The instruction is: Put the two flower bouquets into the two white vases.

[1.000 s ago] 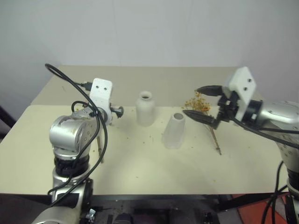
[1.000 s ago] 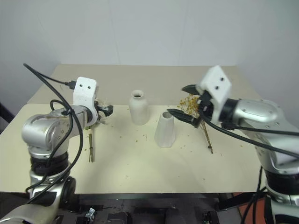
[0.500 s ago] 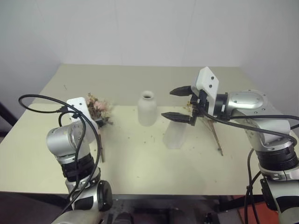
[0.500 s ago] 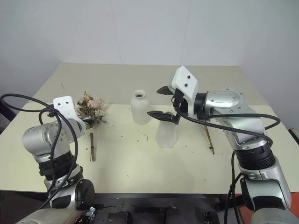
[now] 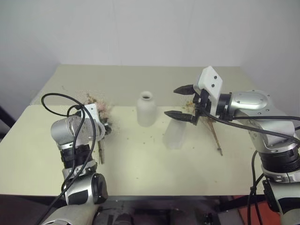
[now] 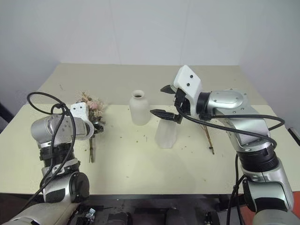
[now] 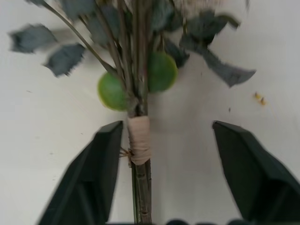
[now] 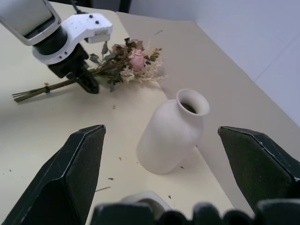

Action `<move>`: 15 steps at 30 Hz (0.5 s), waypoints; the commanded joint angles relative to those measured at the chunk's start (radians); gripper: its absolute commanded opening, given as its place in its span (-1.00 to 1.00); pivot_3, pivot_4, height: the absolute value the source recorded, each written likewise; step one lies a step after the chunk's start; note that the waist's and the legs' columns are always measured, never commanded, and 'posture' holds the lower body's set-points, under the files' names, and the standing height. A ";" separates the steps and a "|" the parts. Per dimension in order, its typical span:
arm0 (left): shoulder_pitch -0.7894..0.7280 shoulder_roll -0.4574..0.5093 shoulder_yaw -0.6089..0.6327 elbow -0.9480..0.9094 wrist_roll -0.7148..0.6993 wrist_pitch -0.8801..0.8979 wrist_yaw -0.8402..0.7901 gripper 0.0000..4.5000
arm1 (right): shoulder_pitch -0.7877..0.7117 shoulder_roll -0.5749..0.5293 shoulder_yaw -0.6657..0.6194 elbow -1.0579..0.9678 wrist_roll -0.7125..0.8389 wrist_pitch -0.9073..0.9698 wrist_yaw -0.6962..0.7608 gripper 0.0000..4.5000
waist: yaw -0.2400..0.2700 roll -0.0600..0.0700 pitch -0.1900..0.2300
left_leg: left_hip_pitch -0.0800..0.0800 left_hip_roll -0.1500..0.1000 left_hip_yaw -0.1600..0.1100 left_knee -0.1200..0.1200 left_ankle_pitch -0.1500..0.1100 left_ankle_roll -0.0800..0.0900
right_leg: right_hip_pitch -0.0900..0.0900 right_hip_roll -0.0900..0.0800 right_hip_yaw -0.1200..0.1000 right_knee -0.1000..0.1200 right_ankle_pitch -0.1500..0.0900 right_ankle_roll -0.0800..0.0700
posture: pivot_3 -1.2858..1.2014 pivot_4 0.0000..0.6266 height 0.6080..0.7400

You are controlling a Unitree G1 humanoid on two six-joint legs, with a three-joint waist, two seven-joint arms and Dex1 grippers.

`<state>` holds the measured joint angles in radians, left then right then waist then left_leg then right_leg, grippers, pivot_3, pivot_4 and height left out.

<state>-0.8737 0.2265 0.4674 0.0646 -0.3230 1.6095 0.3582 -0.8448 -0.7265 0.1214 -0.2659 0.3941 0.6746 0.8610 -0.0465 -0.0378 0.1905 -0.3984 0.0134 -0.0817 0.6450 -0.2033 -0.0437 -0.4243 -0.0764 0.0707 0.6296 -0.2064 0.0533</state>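
Observation:
The bouquet of pink roses (image 5: 101,110) lies on the table at the left, its stems pointing toward the near edge. My left gripper (image 7: 166,129) is open and straddles the taped stem wrap (image 7: 139,140); one finger is right beside the wrap, the other well apart. The bottle-shaped white vase (image 5: 146,110) stands upright mid-table, with the cone vase (image 5: 175,136) to its right and nearer. My right gripper (image 5: 172,101) hovers open above the cone vase, holding nothing. The yellow-blossom bouquet (image 5: 215,133) lies flat on the table behind and to the right of that gripper, its blossoms partly hidden.
Small petal crumbs (image 5: 151,138) are scattered over the cream table (image 5: 154,173). A black cable (image 5: 56,101) loops above my left wrist. The table's near edge runs just below both arms, and a white wall stands behind the far edge.
My left gripper has sunk over the rose bouquet's stems and rolled. The right gripper has stayed open above the cone vase, shifting a little to the left.

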 commanded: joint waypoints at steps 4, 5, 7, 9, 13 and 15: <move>-0.055 0.061 -0.005 0.076 -0.005 0.005 0.013 -0.51 | 0.006 -0.024 -0.061 -0.053 -0.002 0.029 -0.033 1.00 | 0.002 0.000 0.000 | 0.000 0.000 0.000 0.000 0.000 0.000 | 0.000 0.000 0.000 0.000 0.000 0.000 | 0.03 -0.52 1.00; -0.056 0.065 -0.003 0.083 -0.004 0.005 0.011 -0.67 | 0.007 -0.025 -0.061 -0.053 -0.003 0.030 -0.034 1.00 | 0.002 0.000 0.000 | 0.000 0.000 0.000 0.000 0.000 0.000 | 0.000 0.000 0.000 0.000 0.000 0.000 | 0.03 -0.52 1.00; -0.061 0.064 0.019 0.096 -0.005 0.005 0.008 -0.94 | 0.009 -0.026 -0.062 -0.051 -0.004 0.030 -0.036 1.00 | 0.002 0.000 0.000 | 0.000 0.000 0.000 0.000 0.000 0.000 | 0.000 0.000 0.000 0.000 0.000 0.000 | 0.03 -0.52 1.00; -0.067 0.060 0.037 0.077 0.020 0.005 0.005 -0.94 | 0.010 -0.025 -0.060 -0.048 -0.006 0.028 -0.037 1.00 | 0.002 0.000 0.000 | 0.000 0.000 0.000 0.000 0.000 0.000 | 0.000 0.000 0.000 0.000 0.000 0.000 | 0.03 -0.52 1.00; -0.054 0.058 0.059 -0.083 0.002 -0.097 -0.080 -0.94 | 0.009 -0.024 -0.058 -0.041 -0.011 0.027 -0.042 1.00 | 0.001 0.000 0.000 | 0.000 0.000 0.000 0.000 0.000 0.000 | 0.000 0.000 0.000 0.000 0.000 0.000 | 0.03 -0.52 1.00; -0.050 0.076 0.048 -0.141 -0.009 -0.182 -0.131 -0.94 | 0.008 -0.027 -0.060 -0.038 -0.012 0.027 -0.043 1.00 | 0.002 0.000 0.000 | 0.000 0.000 0.000 0.000 0.000 -0.001 | 0.000 0.000 0.000 0.000 0.000 0.000 | 0.03 -0.52 1.00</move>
<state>-0.9038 0.2724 0.5256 0.0135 -0.3175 1.5150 0.2741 -0.8259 -0.7387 0.1030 -0.2863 0.3877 0.7034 0.8265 -0.0446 -0.0378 0.1905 -0.3991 0.0135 -0.0817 0.6450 -0.2031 -0.0443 -0.4247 -0.0765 0.0707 0.6291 -0.2062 0.0531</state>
